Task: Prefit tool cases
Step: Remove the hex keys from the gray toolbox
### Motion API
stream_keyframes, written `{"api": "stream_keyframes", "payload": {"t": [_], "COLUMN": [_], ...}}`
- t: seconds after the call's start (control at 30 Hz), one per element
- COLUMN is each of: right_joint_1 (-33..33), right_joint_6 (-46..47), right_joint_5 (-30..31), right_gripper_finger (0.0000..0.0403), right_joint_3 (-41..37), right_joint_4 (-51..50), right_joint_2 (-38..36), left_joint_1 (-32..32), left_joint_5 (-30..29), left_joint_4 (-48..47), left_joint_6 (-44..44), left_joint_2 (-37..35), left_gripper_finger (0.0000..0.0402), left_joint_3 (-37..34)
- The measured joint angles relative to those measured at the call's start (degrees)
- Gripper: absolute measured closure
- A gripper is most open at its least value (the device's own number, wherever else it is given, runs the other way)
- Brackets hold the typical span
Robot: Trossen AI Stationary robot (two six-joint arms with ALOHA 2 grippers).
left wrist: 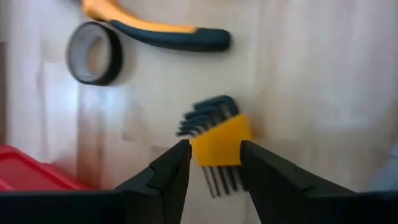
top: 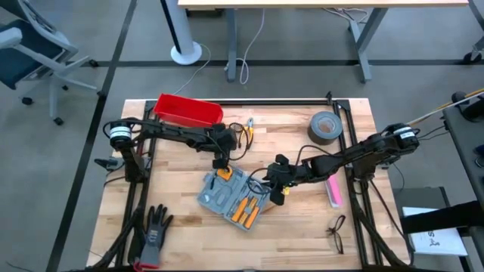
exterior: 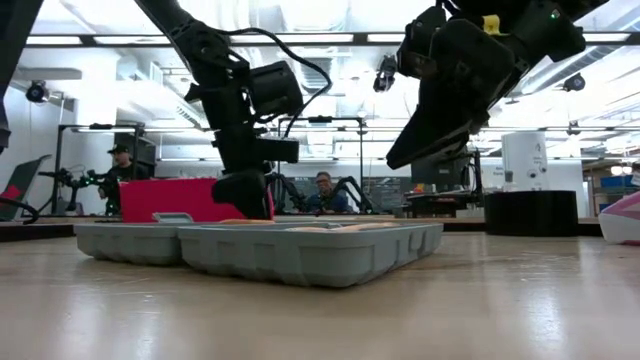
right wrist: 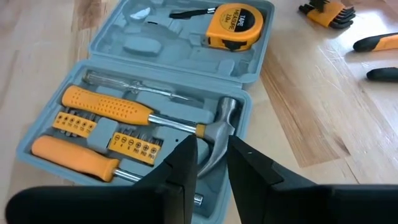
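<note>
Yellow hex-key set (left wrist: pixel 217 148) between left jaws.

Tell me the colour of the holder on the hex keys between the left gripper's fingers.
Yellow holder, with dark hex keys; clearest in the left wrist view.

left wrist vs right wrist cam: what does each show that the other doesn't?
Only the left wrist view: the left claw open around the hex key set in its yellow holder, a black tape roll, and a corner of the red bin.

Only the right wrist view: the open tool case with tape measure, hammer, screwdriver and bit rows, and the right claw open just above the hammer head.

Both: the hex key set, the orange-and-black pliers handles, and the wooden table.
</note>
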Motion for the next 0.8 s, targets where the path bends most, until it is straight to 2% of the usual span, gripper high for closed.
{"api": "stream_keyframes", "payload": {"t": [0.37,0.6,0.8], "right_joint_1": [0.2,0.2,0.2], "right_joint_6": [0.2,0.4,0.4], "right_joint_5": [0.0,0.0,0.1], "right_gripper_finger": [0.0349,0.0341,0.0332], "right_joint_3": [0.0,0.0,0.0], "right_joint_4": [0.0,-0.1,-0.2], "right_joint_2": [0.0,0.0,0.0], "left_joint_1": [4.3,4.0,3.7], "left_joint_5": [1.0,4.5,9.6], "left_joint_4": [2.8,-6.4,-7.2], "left_joint_6": [0.3,-1.0,-2.5], "left_joint_2": [0.0,-0.3,-0.4], "left_gripper_finger": [0.0253,0.0246,0.0242], "left_joint_3": [0.0,2.9,3.7]}}
